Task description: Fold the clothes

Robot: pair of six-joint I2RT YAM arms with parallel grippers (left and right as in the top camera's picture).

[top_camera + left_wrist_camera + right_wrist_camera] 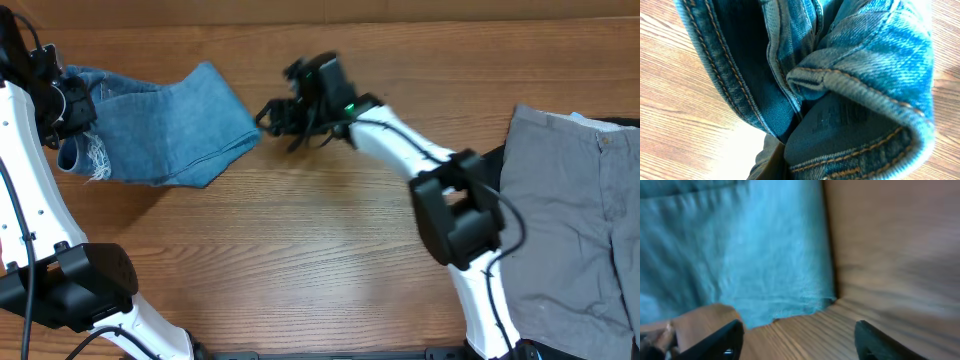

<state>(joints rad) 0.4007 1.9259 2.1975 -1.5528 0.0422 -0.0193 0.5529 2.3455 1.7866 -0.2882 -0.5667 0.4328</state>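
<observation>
The light-blue denim jeans (165, 125) are held up off the table by their left end at the far left, frayed hem (95, 155) at their left end. My left gripper (68, 110) is at that left end, shut on the jeans; the left wrist view is filled with their seams and stitched edges (850, 85). My right gripper (272, 118) is open and empty, just right of the jeans' right edge. In the right wrist view its two fingers (797, 340) spread over bare wood with the denim (740, 250) just ahead.
Grey trousers (570, 220) lie flat at the table's right side, with a dark cloth edge (625, 123) behind them. Bare wooden tabletop (300, 240) lies between the garments. The arms' bases stand at the front edge.
</observation>
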